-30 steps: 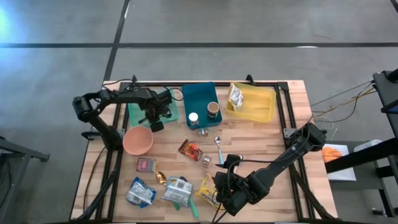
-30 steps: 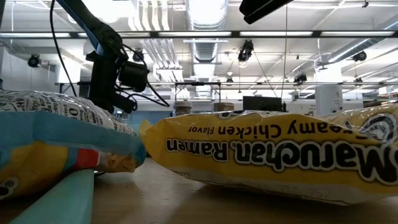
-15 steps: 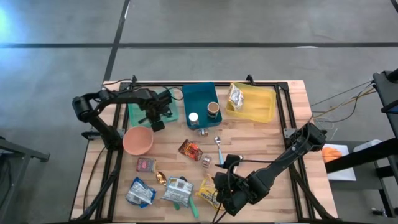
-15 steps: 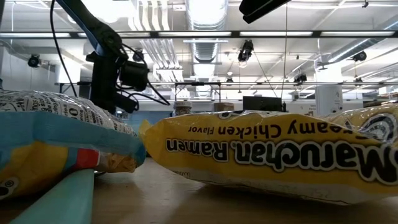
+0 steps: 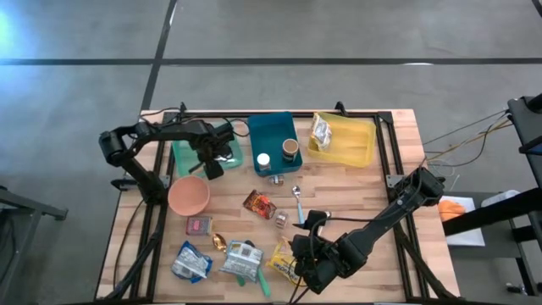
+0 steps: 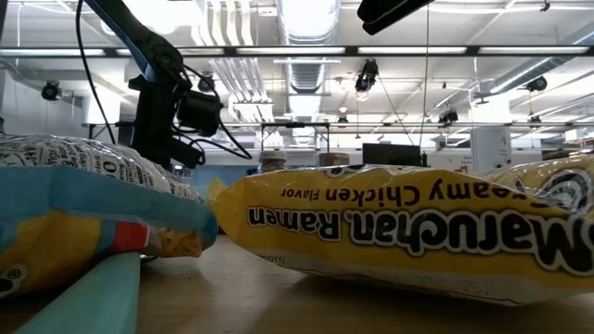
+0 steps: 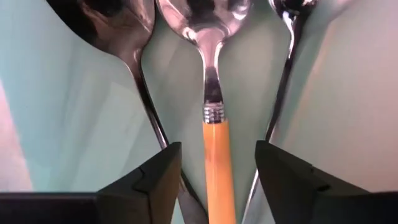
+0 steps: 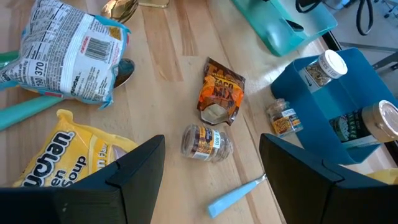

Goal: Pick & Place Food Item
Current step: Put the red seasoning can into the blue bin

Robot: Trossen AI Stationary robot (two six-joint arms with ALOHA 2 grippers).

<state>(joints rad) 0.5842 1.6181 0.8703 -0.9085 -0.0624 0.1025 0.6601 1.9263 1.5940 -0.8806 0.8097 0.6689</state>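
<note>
The yellow ramen packet (image 6: 408, 227) is lying nearest the low camera on the bench (image 5: 356, 195), beside a white noodle packet (image 8: 71, 53); the right tool (image 5: 298, 259) is hovering over this front edge with its fingers (image 8: 134, 171) standing apart and gripping nothing. Past it, the right wrist view is showing a small jar (image 8: 206, 143) on its side, a taco mix sachet (image 8: 217, 93) and a blue-handled utensil (image 8: 236, 194), details lost in the low view. Farther off, the left tool (image 5: 213, 161) is sitting over the green tray (image 5: 188, 152), next to the pink bowl (image 5: 188, 193). Its fingers (image 7: 149, 183), closed half a second earlier, are now standing apart on either side of the orange-handled spoon (image 7: 214, 149), which is resting in the tray between two plain metal spoons (image 7: 134, 56); only the left wrist view reveals this. The overhead pictures are otherwise showing nothing shifted across the second.
</note>
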